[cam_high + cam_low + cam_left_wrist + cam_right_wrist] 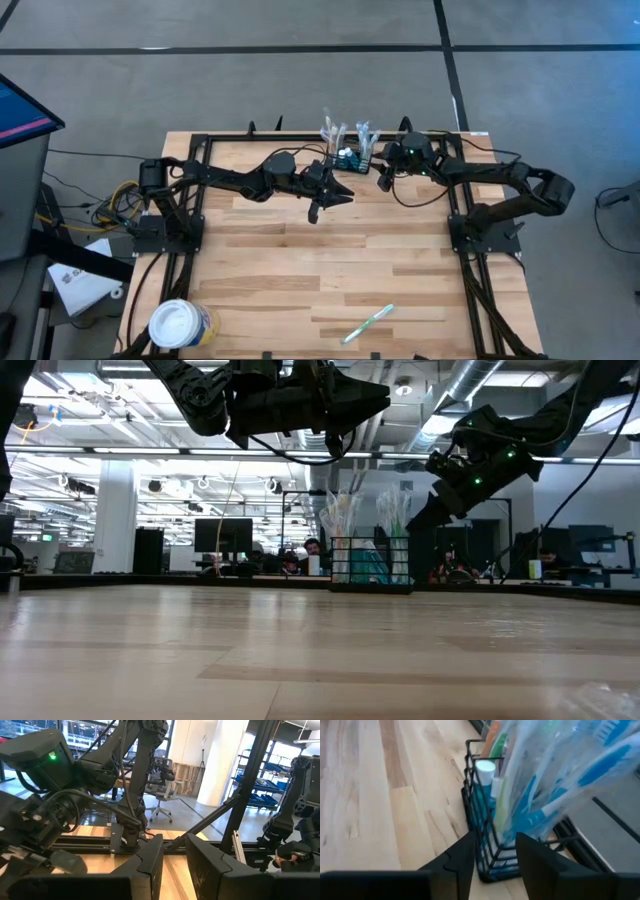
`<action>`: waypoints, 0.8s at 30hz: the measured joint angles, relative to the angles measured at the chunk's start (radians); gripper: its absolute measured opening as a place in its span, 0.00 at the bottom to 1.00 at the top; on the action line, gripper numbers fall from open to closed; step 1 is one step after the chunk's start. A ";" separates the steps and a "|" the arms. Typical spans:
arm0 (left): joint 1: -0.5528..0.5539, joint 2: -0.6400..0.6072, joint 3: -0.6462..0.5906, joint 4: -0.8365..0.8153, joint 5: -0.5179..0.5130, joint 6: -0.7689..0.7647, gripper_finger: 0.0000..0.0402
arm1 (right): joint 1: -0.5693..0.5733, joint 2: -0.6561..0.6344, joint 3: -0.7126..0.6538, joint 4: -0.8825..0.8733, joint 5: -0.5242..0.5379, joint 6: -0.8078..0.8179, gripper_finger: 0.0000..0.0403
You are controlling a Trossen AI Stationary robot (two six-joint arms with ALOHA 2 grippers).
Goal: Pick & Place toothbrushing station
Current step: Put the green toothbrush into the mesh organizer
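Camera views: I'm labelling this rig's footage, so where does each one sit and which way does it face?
High view: overhead, straight down on the wooden table; both arms show.
Low view: table height, level across to the small black wire-mesh caddy; arms enter from above.
Left wrist view: looks past its own fingers at the other arm.
Right wrist view: own fingers astride the caddy.
Shared: high, low and right wrist views all show the caddy.

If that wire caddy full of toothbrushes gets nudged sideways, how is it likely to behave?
The wire caddy is probably stiff and light, so it should slide on the smooth wooden table. The wrapped toothbrushes stand well above its rim, so it may be top-heavy and tip.
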 joint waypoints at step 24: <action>0.000 0.000 0.000 0.000 0.000 0.000 0.19 | 0.277 -0.156 0.000 -0.380 -0.001 0.003 0.31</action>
